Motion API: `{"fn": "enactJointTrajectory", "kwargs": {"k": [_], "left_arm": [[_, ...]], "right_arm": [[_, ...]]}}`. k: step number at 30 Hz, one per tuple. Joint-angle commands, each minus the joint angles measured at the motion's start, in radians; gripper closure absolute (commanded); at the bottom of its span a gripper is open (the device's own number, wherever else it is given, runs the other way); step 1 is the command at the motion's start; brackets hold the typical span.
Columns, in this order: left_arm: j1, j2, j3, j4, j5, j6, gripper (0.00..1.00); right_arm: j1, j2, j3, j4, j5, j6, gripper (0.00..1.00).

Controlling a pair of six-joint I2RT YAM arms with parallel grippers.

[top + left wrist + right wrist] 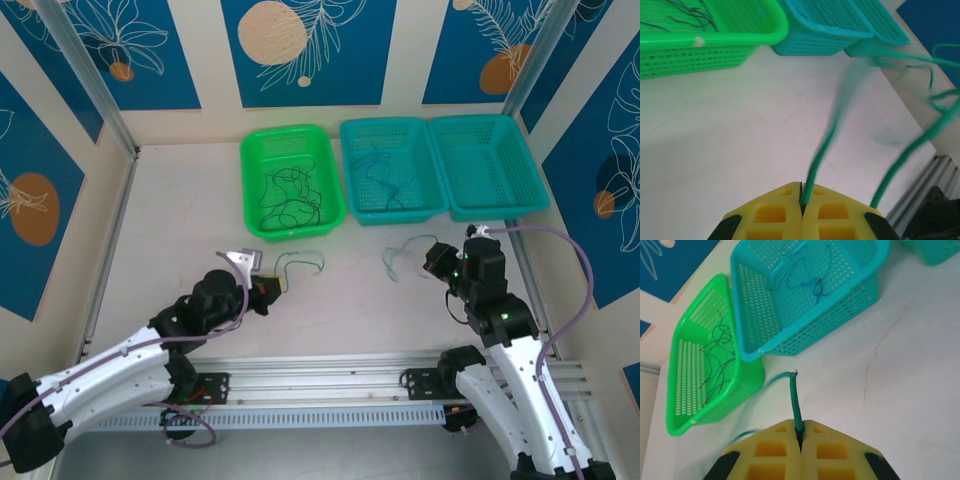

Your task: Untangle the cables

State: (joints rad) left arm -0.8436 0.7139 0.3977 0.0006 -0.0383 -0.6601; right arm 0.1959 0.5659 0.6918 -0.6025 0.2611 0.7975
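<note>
Your left tool [801,195] and right tool [800,435] each stand clenched on thin green cable [795,400] at the worktop's [180,230] middle; light, limp and springy, it should handle best pinched near an end.

White shells, black joints: left arm [110,365] at seven o'clock, right arm [525,375] at five. Purple cables [588,285] trail along both. Left end effector [801,192] and right end effector [801,429] have yellow fingers [770,215] with square hollows.
</note>
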Motion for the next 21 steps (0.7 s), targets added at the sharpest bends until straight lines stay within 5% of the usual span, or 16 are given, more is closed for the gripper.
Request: {"fn": "enactJointTrajectory", "kwargs": {"k": [1,6,12,16,21], "left_arm": [[0.025,-0.052,-0.016,-0.112,-0.048,0.02,1.0],[0.066,-0.103,-0.012,-0.276,-0.123,0.0,1.0],[0.074,-0.055,0.011,-0.106,0.112,0.086,1.0],[0.073,0.017,0.075,-0.016,0.233,0.141,1.0],[0.072,0.107,0.167,-0.026,0.268,0.227,1.0]], "right_arm": [[-0.046,-0.006,0.019,-0.058,-0.026,0.028,1.0],[-0.181,-0.01,0.069,-0.064,-0.076,0.066,1.0],[-0.254,0.059,0.124,0.041,-0.229,0.127,1.0],[-0.256,0.135,0.171,0.142,-0.184,0.162,1.0],[-0.276,0.342,0.311,0.309,0.023,0.074,1.0]]}}
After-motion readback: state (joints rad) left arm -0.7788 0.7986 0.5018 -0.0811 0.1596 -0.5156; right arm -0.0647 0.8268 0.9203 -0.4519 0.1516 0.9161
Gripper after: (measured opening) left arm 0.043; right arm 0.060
